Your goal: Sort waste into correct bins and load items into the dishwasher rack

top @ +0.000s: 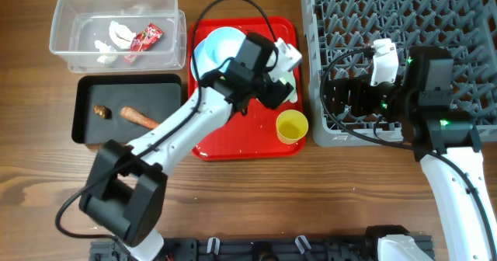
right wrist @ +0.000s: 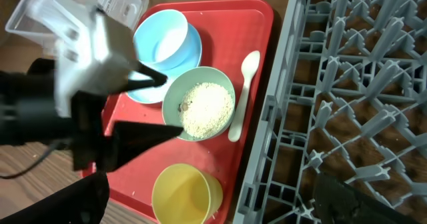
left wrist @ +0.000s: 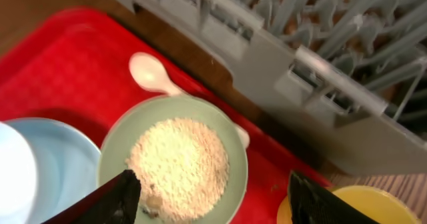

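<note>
Waste is mostly sorted. Red snack wrapper (top: pixel 145 40) + white paper scraps (top: pixel 115 37) lie in the clear tub (top: pixel 78 16). Carrot-like stick (top: pixel 138 118) + brown morsel (top: pixel 99 110) lie in the black tray (top: pixel 140 90). Left to bin: the white rice (left wrist: pixel 179 159), heaped in the pale-green bowl (left wrist: pixel 230 134) on the red serving tray (left wrist: pixel 60 64).

Dishes: 0 of 5 loaded, by the look of it. Light-blue bowl (right wrist: pixel 162 41) sits on the light-blue plate (right wrist: pixel 195 47). White spoon (right wrist: pixel 243 94) lies just beside the green bowl, yellow cup (right wrist: pixel 187 194) near it. All 5 are on the red tray. Dishwasher rack (top: pixel 435 12) shows no items in the parts in view.

L gripper (left wrist: pixel 210 191) hangs over the green bowl, jaws spread w/ 1 finger each side, nothing held; prob. going for that bowl. R gripper (top: pixel 335 99) sits over the rack's edge nearest the tray, jaws apart, empty.
</note>
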Motion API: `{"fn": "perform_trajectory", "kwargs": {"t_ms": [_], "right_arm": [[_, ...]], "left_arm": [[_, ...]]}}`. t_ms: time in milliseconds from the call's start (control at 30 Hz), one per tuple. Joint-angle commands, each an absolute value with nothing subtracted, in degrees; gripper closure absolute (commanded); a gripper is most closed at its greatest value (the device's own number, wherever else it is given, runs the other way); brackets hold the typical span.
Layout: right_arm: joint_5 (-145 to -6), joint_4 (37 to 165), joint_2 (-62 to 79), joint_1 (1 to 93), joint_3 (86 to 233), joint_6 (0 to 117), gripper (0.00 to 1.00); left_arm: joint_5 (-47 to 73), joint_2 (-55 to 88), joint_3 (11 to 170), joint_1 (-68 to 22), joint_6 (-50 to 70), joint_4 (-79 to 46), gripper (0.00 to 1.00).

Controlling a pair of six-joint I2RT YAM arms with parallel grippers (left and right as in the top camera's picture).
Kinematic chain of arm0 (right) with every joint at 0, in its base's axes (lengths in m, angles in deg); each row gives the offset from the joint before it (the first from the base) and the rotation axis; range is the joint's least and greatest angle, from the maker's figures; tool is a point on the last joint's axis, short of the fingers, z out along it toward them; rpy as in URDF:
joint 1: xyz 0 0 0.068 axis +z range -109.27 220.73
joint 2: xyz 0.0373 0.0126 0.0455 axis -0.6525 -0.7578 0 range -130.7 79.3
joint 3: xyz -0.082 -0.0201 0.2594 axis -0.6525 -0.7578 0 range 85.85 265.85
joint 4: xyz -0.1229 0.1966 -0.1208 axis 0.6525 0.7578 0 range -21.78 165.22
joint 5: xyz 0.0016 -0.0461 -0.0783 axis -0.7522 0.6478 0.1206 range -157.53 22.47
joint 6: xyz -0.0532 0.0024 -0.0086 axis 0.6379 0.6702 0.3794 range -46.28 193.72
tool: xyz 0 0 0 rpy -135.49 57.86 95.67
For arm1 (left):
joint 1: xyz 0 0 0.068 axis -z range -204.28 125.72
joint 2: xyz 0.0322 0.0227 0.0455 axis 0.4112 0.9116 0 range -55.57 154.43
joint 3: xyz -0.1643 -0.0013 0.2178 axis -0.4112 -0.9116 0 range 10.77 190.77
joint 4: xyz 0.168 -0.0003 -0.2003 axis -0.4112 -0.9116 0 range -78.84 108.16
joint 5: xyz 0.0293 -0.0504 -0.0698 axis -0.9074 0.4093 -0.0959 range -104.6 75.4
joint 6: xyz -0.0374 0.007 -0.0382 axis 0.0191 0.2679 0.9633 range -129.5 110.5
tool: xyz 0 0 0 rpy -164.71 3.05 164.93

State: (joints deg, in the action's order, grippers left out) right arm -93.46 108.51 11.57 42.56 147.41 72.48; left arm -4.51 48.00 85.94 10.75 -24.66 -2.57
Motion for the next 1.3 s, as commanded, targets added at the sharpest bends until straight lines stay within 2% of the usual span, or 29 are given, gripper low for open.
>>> {"fn": "perform_trajectory", "kwargs": {"t_ms": [0,133,200,233,367,467,600,667,867,1100,1133,1267], "right_arm": [[-94.6,108.99,11.24,42.64,148.68,72.03,0.0],[-94.6,109.45,11.24,42.64,148.68,72.03,0.0],[-94.6,109.74,11.24,42.64,148.68,72.0,0.0],[-94.6,109.89,11.24,42.64,148.63,72.03,0.0],[-94.6,109.91,11.24,42.64,148.46,72.03,0.0],[-94.58,109.87,11.24,42.64,148.46,72.05,0.0],[-94.58,109.87,11.24,42.64,148.46,72.18,0.0],[-94.58,109.85,11.24,42.64,148.46,72.18,0.0],[-94.58,109.87,11.24,42.64,148.41,72.18,0.0],[-94.56,109.87,11.24,42.64,148.41,72.18,0.0],[-94.56,109.87,11.24,42.64,148.41,72.18,0.0],[-94.38,109.82,11.24,42.64,148.41,72.22,0.0]], "left_arm": [[-10.98,50.99,86.86,10.44,-22.34,-3.25,0.32],[-12.38,52.13,86.86,10.29,-17.21,-2.71,0.59],[-14.44,53.46,86.86,10.25,-11.02,-2.68,0.8],[-16.51,53.85,86.86,10.22,-6.28,-2.71,0.82],[-19.68,54.27,86.86,10.09,5.85,-2.71,0.83],[-19.88,54.29,86.86,9.96,6.62,-2.82,0.81],[-19.86,54.27,86.86,9.94,6.66,-7.56,0.63],[-19.94,54.27,86.86,9.94,6.64,-9.57,0.64],[-20.53,54.95,86.86,9.94,6.59,-10.12,0.69],[-22.63,56.74,86.86,9.94,6.38,-12.39,0.67],[-22.65,56.74,86.86,9.94,6.38,-12.37,0.69],[-22.89,56.74,86.86,9.96,6.35,-12.37,0.9]]}}
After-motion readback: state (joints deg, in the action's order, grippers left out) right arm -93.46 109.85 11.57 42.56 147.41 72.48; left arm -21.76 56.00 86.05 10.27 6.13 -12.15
